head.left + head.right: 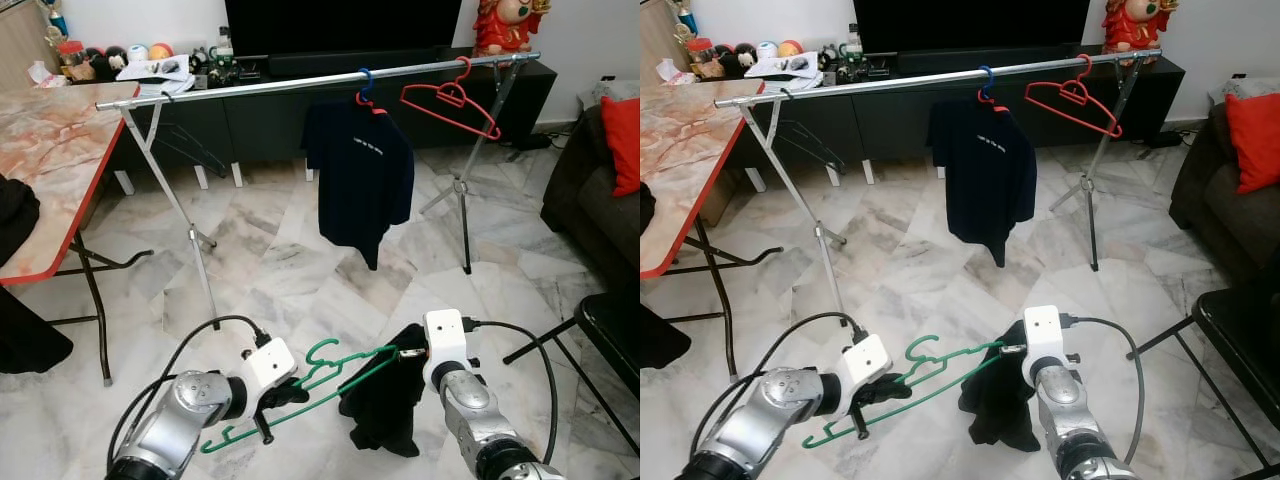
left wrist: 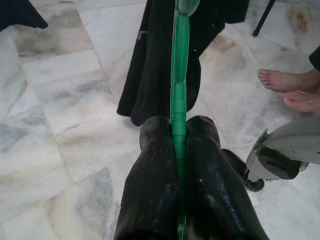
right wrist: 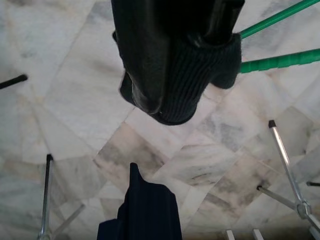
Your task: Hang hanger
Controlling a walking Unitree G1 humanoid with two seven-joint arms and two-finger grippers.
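The green hanger (image 1: 300, 395) hangs low over the marble floor (image 1: 290, 270), spanning both arms. The left pincer (image 2: 178, 150) is clamped on its bar; the right pincer (image 1: 405, 353) grips the dark garment (image 1: 385, 405) draped on its other end. Beyond stands the clothes rail (image 1: 300, 82).

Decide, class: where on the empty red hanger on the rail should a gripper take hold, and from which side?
Grip the red hanger on its long lower bar, coming from the robot's side below the rail. That bar hangs free and tilted, while the hook sits over the rail.
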